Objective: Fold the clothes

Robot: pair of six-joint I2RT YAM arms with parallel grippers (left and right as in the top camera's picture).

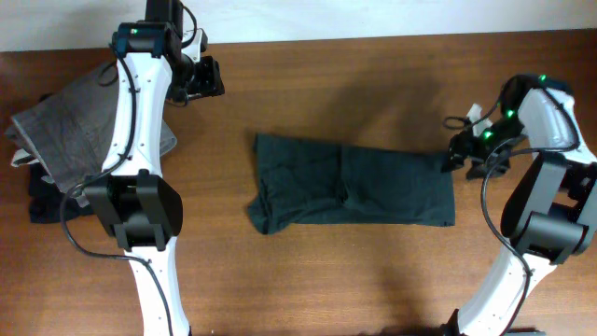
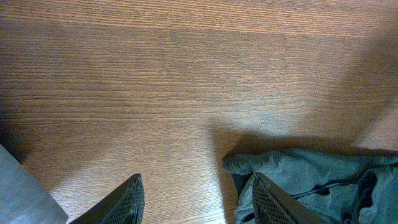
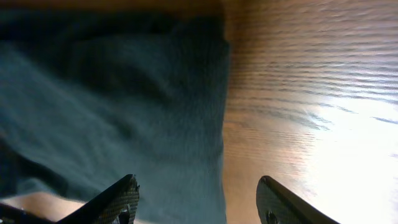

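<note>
— What's closest up?
— The right gripper (image 3: 199, 202). Its fingers are spread wide and hold nothing, and it hangs over the 3 o'clock edge of the T-shirt (image 1: 354, 187).
— And the shirt itself?
— Flat on the table (image 1: 373, 271), about the middle, lying as a long dark band from 9 to 3.
— The other arm?
— The left gripper (image 2: 199, 202) is parted too and empty, over bare wood at the shirt's 10 o'clock. Grey trousers (image 1: 65, 131) lie on a black garment (image 1: 39, 201) at the table's 9 o'clock side.
</note>
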